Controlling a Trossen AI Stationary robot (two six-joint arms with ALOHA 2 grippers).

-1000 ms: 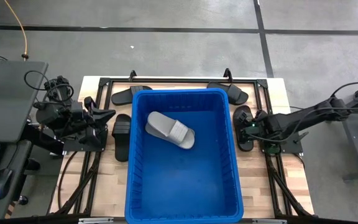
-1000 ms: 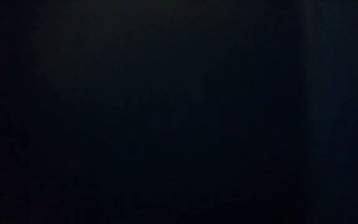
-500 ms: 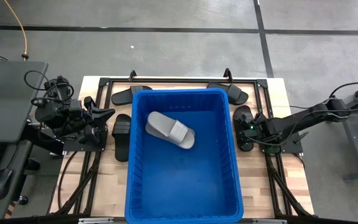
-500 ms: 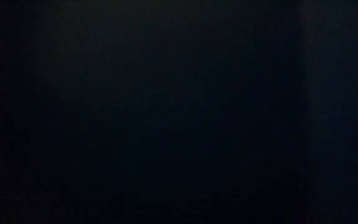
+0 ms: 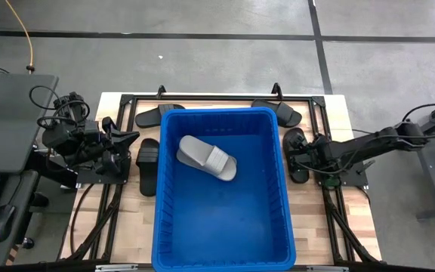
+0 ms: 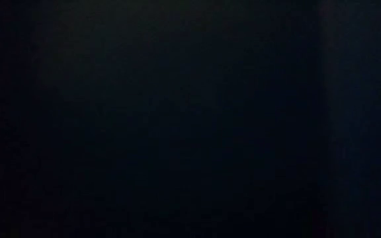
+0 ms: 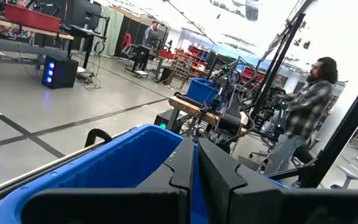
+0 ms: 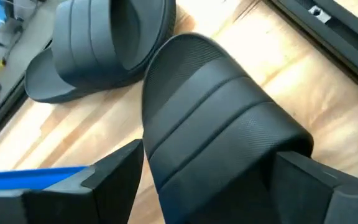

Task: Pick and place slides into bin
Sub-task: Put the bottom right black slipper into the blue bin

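Note:
The blue bin (image 5: pixel 223 189) stands mid-table with a light grey slide (image 5: pixel 207 157) lying on its floor. Black slides lie on the table: one left of the bin (image 5: pixel 148 166), one at the far left (image 5: pixel 157 115), one at the far right (image 5: pixel 282 113) and one right of the bin (image 5: pixel 297 157). My right gripper (image 5: pixel 294 155) is open over that last slide (image 8: pixel 216 124), one finger on each side of its strap. My left gripper (image 5: pixel 129 141) is shut and empty left of the bin, with its fingers (image 7: pixel 194 168) pointing at the bin wall. My right gripper (image 8: pixel 207 152) has its left finger (image 8: pixel 114 174) and right finger (image 8: pixel 316 180) standing on either side of the black slide's strap (image 8: pixel 229 130), across the slide, which lies flat on the table. I cannot tell whether the fingers touch it.
Black frame rails (image 5: pixel 331 189) run along the table's edges beside the slides. The far-right black slide shows close by in the right wrist view (image 8: pixel 104 50). The low view is dark. A person (image 7: pixel 300 118) stands in the room beyond the table.
My right gripper has come down toward the black slide right of the bin. The slides and the bin have kept still.

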